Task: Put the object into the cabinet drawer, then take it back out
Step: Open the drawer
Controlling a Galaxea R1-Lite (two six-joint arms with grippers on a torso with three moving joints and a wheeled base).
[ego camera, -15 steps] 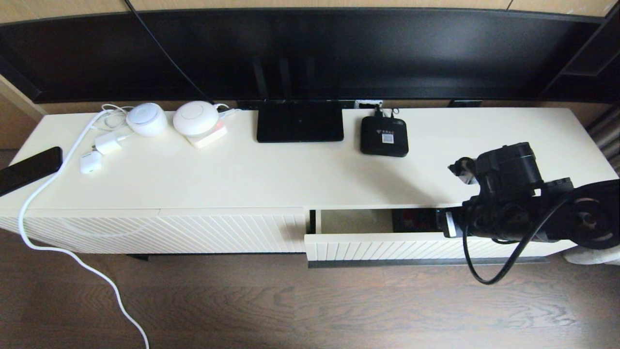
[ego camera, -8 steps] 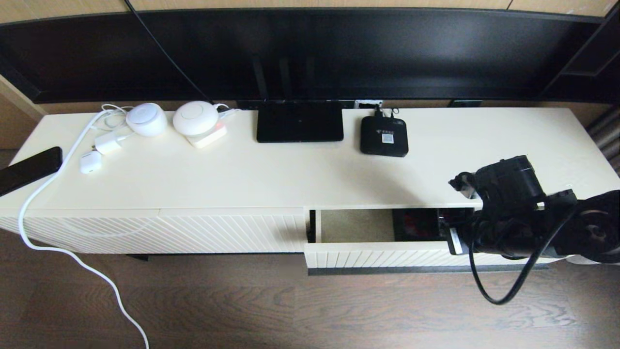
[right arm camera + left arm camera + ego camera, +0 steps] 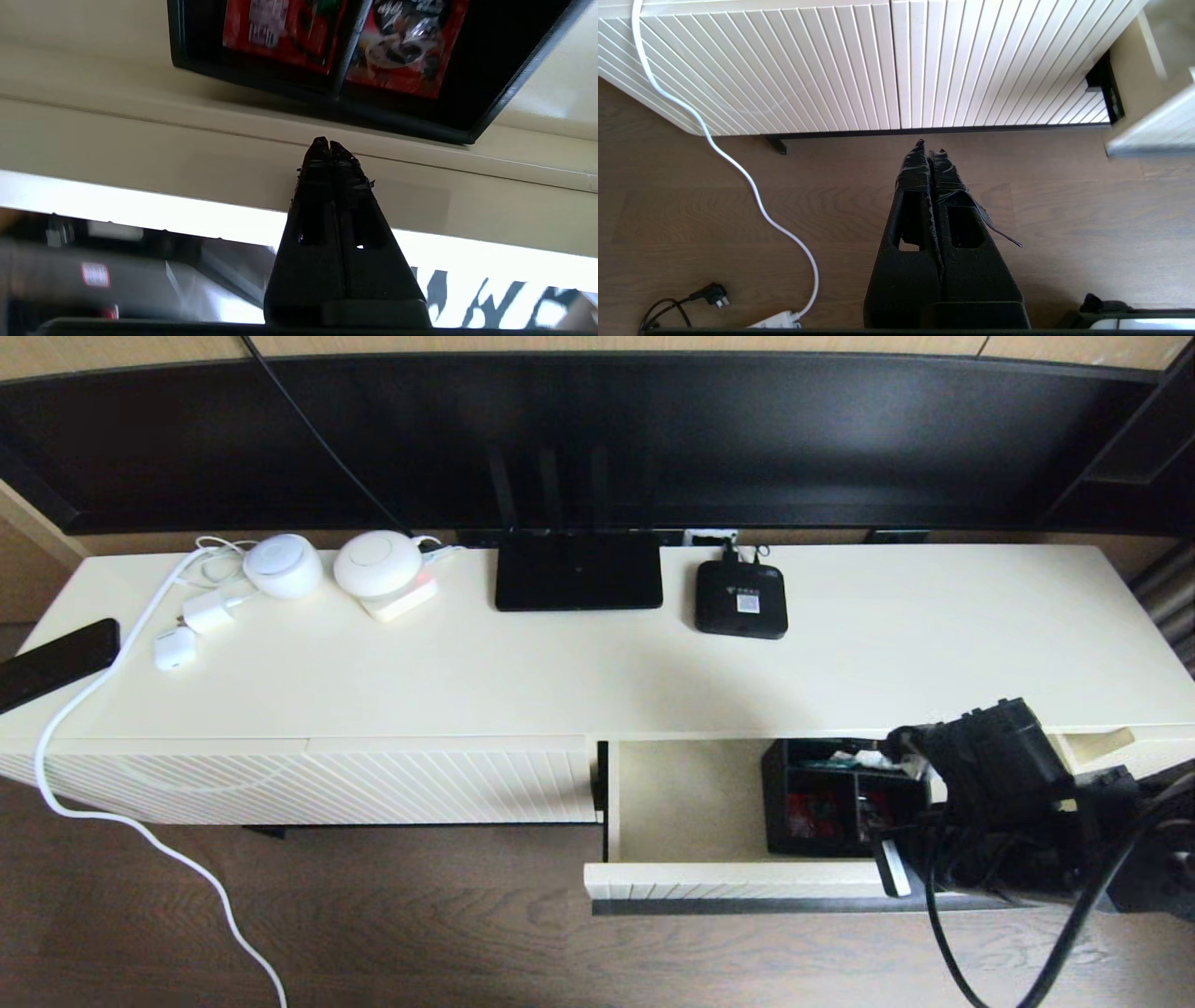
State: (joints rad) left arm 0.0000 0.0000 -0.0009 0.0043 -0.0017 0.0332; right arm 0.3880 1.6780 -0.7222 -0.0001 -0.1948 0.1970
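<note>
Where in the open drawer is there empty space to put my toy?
The drawer floor is bare on its left half, between the left wall and the black box. The right side is crowded: the box sits there, and the robot's right hand, shut, is at the front edge.

The head camera looked forward and down from high over the cream cabinet, taking in its whole top and the open cabinet drawer at five o'clock. The left wrist camera sat low, facing the ribbed panel across bare floor, with the drawer's corner at two o'clock. The right wrist camera looked closely over the drawer's front edge at the organizer box, shared with the head view.
</note>
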